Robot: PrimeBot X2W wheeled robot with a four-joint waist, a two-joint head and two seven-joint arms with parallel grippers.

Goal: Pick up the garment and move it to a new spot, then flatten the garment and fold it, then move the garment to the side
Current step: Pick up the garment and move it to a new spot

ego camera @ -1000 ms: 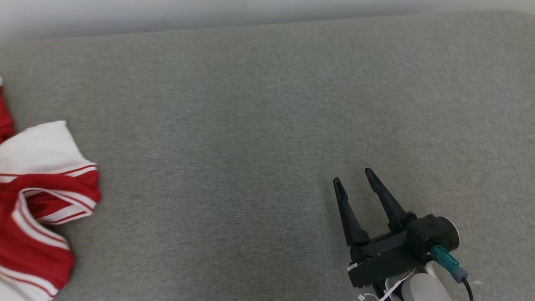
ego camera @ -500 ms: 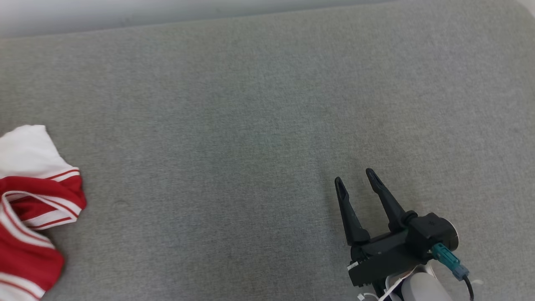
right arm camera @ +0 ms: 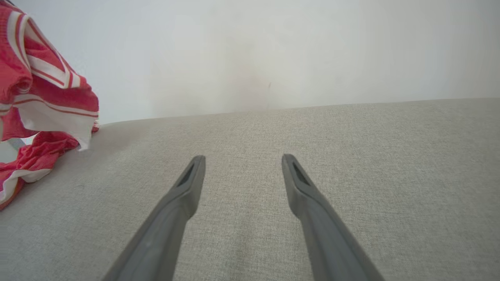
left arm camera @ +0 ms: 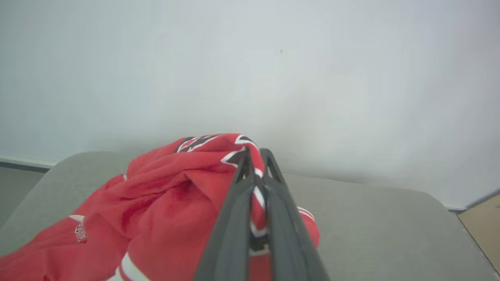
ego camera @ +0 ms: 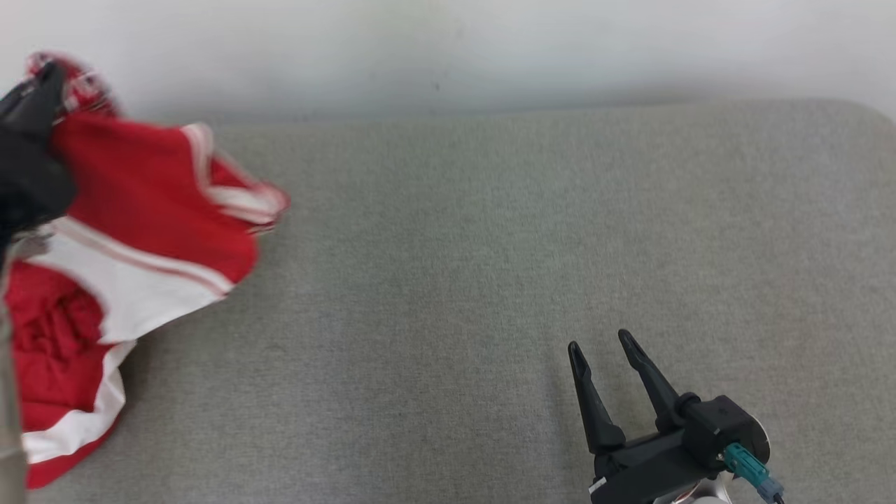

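The garment is red with white stripes and hangs lifted at the far left of the head view, its lower part trailing down to the grey surface. My left gripper is shut on its upper edge. In the left wrist view the two fingers pinch a fold of the garment between them. My right gripper stands open at the lower right, empty, low over the grey surface. In the right wrist view its fingers are spread, with the garment far off at the left.
A grey fabric-covered surface spreads across the scene, ending at a pale wall behind. Its right end is rounded. A piece of a tan board or box shows beyond that end in the left wrist view.
The left gripper shut on the garment and lifted it off the surface, up at the left. The head camera tilted up, showing the wall. The right gripper stayed open.
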